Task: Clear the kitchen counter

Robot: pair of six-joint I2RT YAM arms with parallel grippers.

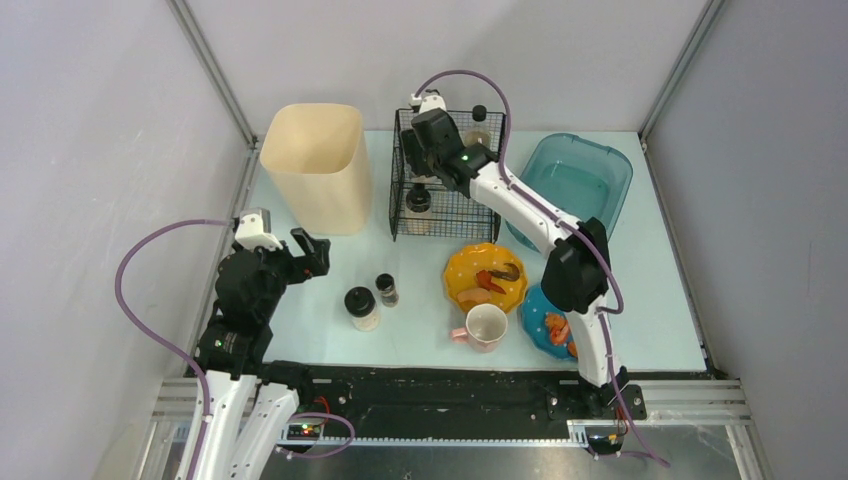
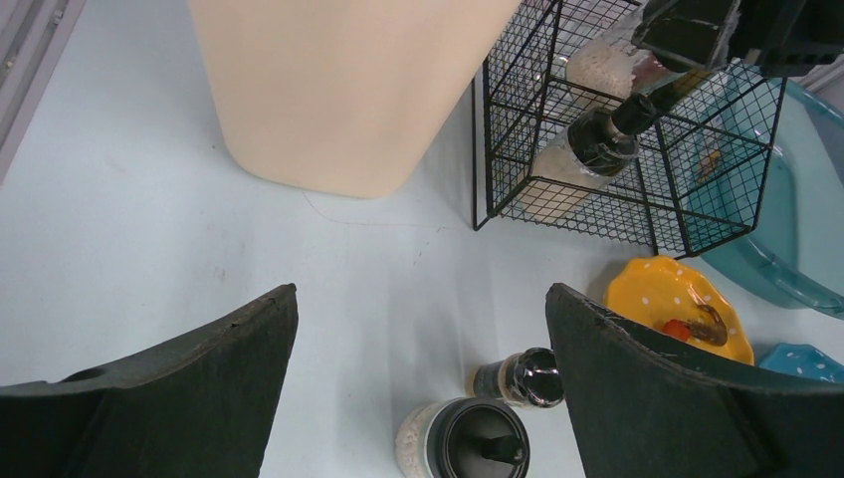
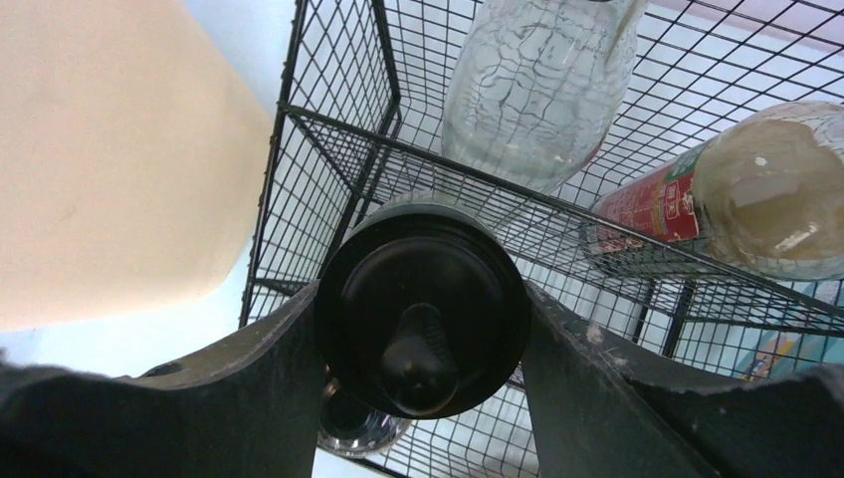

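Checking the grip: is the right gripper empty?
No, the right gripper is shut on a black-lidded jar, its fingers pressing both sides of the lid.

Pale mint-blue kitchen counter (image 1: pixel 420 338), flat, matte, rectangular, black-edged in front

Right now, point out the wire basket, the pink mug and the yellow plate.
wire basket (image 1: pixel 455 212), top external view, on its front mesh wall.
pink mug (image 1: pixel 487 326), top external view, middle of its open mouth.
yellow plate (image 1: pixel 456 276), top external view, bare left rim.

plain grey walls (image 1: pixel 90 150) with aluminium corner posts (image 1: pixel 212 75)
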